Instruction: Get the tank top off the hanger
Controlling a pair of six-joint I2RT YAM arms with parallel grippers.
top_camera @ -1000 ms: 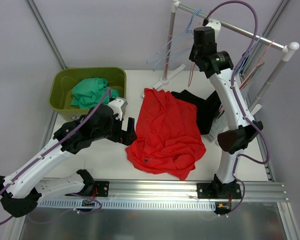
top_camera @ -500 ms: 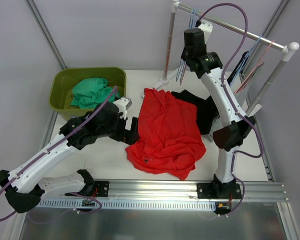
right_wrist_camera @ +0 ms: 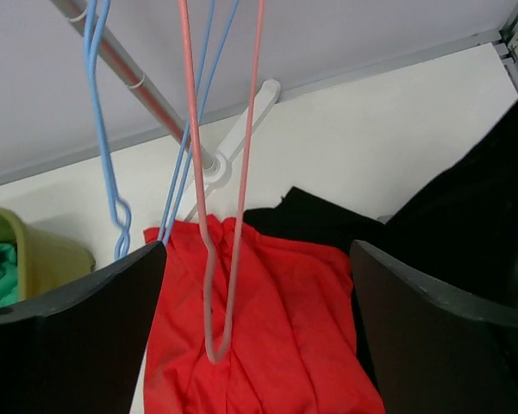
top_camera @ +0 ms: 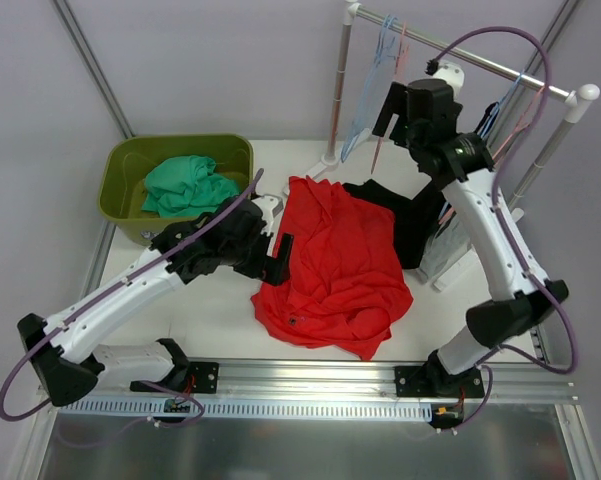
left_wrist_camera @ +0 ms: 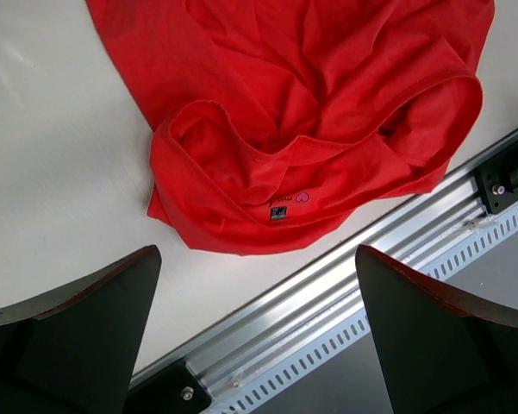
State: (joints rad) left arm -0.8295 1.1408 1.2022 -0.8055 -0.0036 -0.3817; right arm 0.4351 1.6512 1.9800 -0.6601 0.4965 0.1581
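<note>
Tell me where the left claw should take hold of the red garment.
Probably the raised folds in the middle of the garment, coming straight down from above. The red garment lies flat on the table, and those standing folds fit inside the open left claw.

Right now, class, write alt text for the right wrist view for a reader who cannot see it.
An empty pink hanger hangs centre frame, ahead of the open right gripper, with blue hangers on a rail to its left. Below, a red top lies crumpled on the white table beside a black garment.
</note>
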